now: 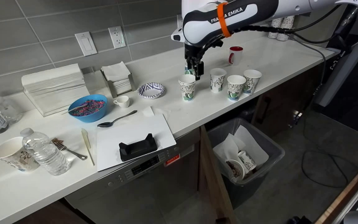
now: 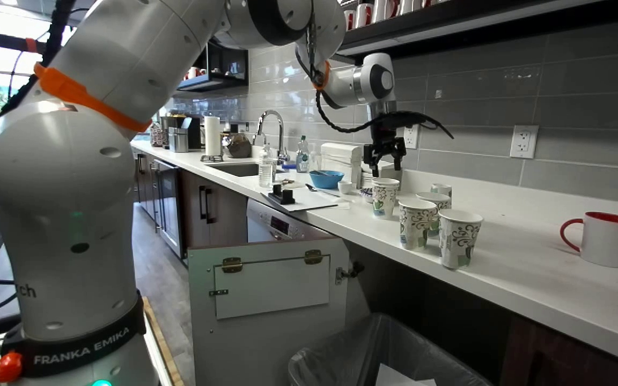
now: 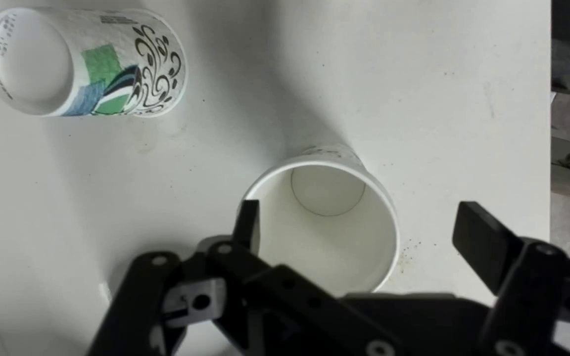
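Observation:
My gripper [image 3: 366, 225] stands open over a white patterned paper cup [image 3: 337, 242], which is upright with its mouth facing up. In the wrist view the left finger overlaps the cup's rim; whether they touch, I cannot tell. A gap separates the right finger from the cup. Seen in an exterior view, the gripper [image 2: 387, 166] hangs just above that cup [image 2: 384, 206]. Toward the wall an upside-down paper cup [image 3: 117, 69] stands apart from the fingers. Farther along the counter are three more upright cups, including a cup [image 1: 218, 81] and a cup [image 1: 235, 88] near the front edge.
A red-rimmed mug [image 1: 235, 56] stands beyond the cups. On the other side are a patterned bowl [image 1: 151, 91], a small white cup [image 1: 122, 102], a blue bowl [image 1: 96, 115], a spoon [image 1: 117, 119] and napkins [image 1: 118, 76]. Below the counter, an open cabinet door [image 2: 266, 332] adjoins a trash bin [image 1: 277, 155].

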`<action>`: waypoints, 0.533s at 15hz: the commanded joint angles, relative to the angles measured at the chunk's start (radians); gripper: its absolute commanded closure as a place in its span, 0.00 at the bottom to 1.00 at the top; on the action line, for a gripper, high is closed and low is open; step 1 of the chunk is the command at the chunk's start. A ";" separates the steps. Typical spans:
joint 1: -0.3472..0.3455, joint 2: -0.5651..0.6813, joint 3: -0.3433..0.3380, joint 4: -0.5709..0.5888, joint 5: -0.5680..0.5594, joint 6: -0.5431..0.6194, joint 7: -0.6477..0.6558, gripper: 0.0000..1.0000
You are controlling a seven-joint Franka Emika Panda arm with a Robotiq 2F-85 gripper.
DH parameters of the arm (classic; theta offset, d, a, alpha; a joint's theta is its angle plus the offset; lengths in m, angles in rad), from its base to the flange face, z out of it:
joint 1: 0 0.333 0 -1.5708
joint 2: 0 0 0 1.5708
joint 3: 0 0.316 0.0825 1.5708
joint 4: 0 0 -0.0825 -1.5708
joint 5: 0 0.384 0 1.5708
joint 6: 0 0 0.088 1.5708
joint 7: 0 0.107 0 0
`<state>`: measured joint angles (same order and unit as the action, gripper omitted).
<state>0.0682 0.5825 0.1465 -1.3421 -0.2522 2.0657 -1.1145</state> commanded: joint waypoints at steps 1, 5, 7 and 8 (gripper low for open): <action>0.017 0.021 -0.003 0.006 0.014 -0.018 -0.014 0.00; 0.026 0.025 -0.004 0.002 0.011 -0.018 -0.012 0.22; 0.028 0.027 -0.005 0.002 0.009 -0.019 -0.011 0.42; 0.028 0.027 -0.005 0.002 0.010 -0.019 -0.011 0.50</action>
<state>0.0902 0.6055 0.1474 -1.3424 -0.2522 2.0657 -1.1145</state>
